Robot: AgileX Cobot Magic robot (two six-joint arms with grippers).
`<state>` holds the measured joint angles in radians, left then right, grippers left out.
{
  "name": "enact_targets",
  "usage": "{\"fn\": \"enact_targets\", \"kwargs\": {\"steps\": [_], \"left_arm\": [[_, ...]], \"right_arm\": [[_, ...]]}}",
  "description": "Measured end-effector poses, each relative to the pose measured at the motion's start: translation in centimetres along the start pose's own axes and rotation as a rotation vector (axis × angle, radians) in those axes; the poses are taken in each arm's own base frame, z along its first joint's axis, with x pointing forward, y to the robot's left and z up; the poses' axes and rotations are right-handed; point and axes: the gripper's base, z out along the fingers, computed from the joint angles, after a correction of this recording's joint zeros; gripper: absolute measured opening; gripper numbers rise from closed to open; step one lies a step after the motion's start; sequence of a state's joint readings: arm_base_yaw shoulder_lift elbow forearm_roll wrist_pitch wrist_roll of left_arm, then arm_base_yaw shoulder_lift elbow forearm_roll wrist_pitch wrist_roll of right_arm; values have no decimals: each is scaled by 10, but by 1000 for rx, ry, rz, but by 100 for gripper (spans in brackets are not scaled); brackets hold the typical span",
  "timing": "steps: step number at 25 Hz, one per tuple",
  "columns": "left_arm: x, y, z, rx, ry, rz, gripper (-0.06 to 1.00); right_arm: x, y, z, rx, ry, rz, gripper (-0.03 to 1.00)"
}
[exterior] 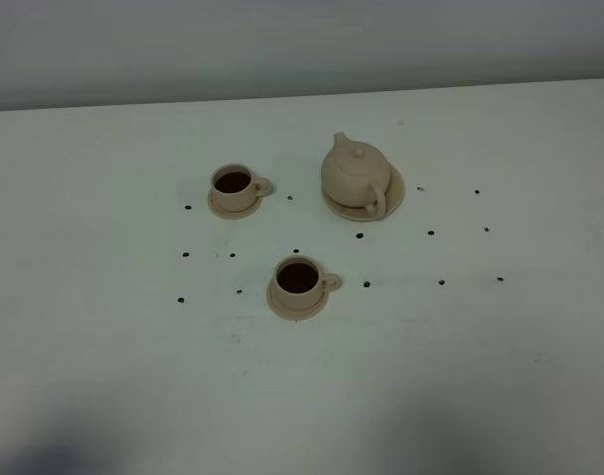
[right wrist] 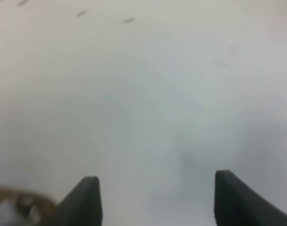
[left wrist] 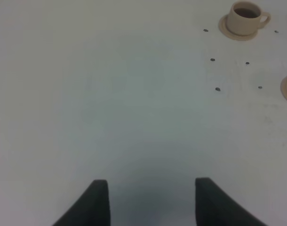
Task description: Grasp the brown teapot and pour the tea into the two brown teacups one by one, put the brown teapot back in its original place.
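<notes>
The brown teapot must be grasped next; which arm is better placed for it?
Probably the right: the brown teapot stands right of centre on its saucer, handle turned front-right. Neither arm shows overhead, so this is a guess.

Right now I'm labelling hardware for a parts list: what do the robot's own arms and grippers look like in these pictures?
Only the tips show. The left gripper has two dark, nearly black jaws, flat and tapering, plain and matte. The right gripper looks the same, blurred. No cables, markings or arm links are visible; the high camera shows no arm.

No readable text, label or number anywhere — only unmarked surfaces.
</notes>
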<state>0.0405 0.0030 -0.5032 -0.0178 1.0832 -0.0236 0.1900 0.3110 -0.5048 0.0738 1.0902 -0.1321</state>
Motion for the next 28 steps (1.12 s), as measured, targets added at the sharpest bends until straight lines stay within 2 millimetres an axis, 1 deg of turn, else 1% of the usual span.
{"fn": "enact_targets", "kwargs": {"steps": [4,9,22,28], "left_arm": [[0,0,0,0,0,0,40],[0,0,0,0,0,0,40],[0,0,0,0,0,0,40],[0,0,0,0,0,0,40]], "right_arm": [[5,-5,-8,151,-57,138,52],[9,-7,-13,243,-91,205,52],[30,5,-33,303,-284,191,52],[31,5,-34,305,-290,189,52]]}}
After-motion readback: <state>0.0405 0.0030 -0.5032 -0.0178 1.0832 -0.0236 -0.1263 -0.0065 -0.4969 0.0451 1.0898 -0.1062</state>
